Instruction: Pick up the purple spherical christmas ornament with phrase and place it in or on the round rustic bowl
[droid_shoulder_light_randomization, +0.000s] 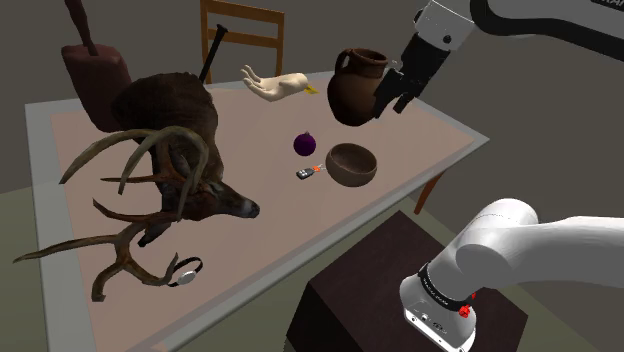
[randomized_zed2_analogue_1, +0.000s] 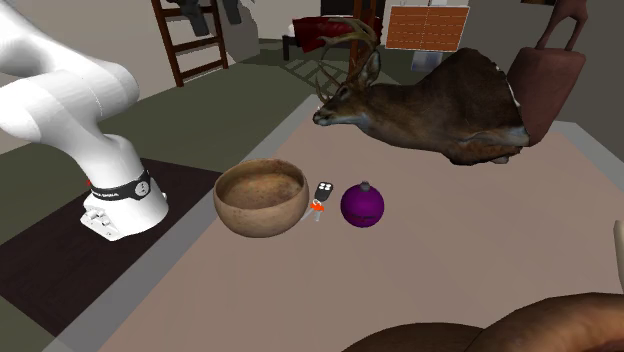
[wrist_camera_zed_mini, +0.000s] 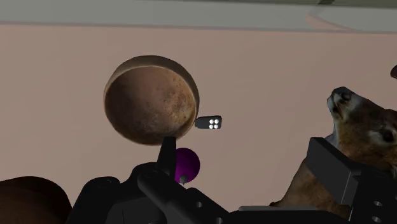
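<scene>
Gripper hung high above the table, its fingers spread apart and holding nothing.

The purple ornament sat on the tabletop near the round brown bowl, outside it and not touching it, with a small key fob lying between the two, just beside the bowl's rim. The bowl stood upright, and its mottled brown inside lay bare in the wrist view. A dark brown jug stood farther back on the table; its contents could not be made out. A mounted deer head lay across the table beyond the ornament.
</scene>
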